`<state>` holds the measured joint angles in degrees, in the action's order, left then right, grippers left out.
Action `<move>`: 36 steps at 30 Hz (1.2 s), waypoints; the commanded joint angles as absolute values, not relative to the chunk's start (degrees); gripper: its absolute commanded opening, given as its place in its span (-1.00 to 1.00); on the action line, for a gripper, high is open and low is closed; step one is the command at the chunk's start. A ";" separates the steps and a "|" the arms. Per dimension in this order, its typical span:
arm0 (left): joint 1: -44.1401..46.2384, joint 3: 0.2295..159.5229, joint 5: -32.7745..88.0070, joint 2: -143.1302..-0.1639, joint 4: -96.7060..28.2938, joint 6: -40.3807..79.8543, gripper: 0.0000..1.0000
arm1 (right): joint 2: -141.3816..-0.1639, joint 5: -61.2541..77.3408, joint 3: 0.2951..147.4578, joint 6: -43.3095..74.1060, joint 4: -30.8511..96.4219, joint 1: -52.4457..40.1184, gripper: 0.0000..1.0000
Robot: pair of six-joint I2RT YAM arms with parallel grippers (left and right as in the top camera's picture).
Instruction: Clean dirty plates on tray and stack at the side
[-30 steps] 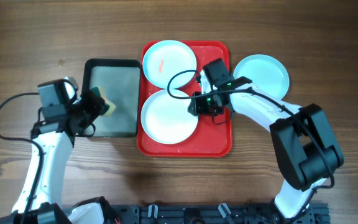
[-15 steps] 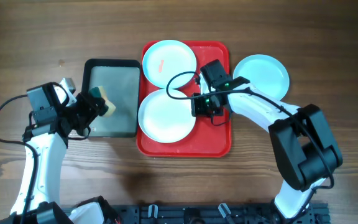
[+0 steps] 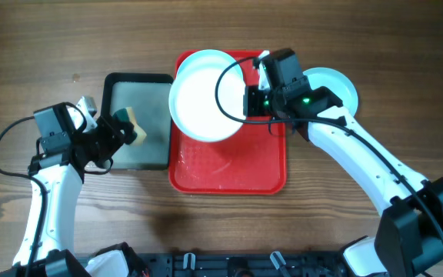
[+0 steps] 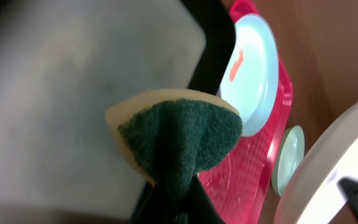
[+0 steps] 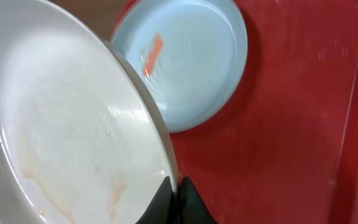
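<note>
While the right tool point(image 3: 246, 101) is pinching the rim of the white plate point(image 3: 202, 96) and holding it raised above the red tray point(image 3: 229, 169), faint orange smears are showing on its face. Beneath it, the smeared blue plate point(image 5: 188, 59) is lying at the tray's far end. The second blue plate point(image 3: 337, 88) is sitting on the desk point(image 3: 68, 46) beside the tray. The left tool point(image 3: 120, 131) is clamping a sponge point(image 4: 179, 134) over the grey tray point(image 3: 148, 146).

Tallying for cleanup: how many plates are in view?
3. White plate held by the right gripper over the red tray; smeared blue plate on that tray; second blue plate on the table beside it.
</note>
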<state>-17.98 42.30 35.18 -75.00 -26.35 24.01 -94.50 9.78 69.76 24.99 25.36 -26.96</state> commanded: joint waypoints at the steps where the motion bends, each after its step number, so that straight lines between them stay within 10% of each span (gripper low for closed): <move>1: -18.26 42.33 37.26 -74.08 -28.38 20.91 -0.92 | -94.67 5.96 70.61 24.86 20.25 -27.66 -0.91; 15: -18.26 42.33 37.04 -74.08 -33.67 15.18 -0.92 | -103.85 -8.25 70.61 23.66 -5.04 -39.83 -0.91; 36: -18.26 42.33 37.01 -74.08 -34.30 15.14 -0.92 | -113.10 -17.21 70.61 -12.32 -29.15 -46.81 -0.91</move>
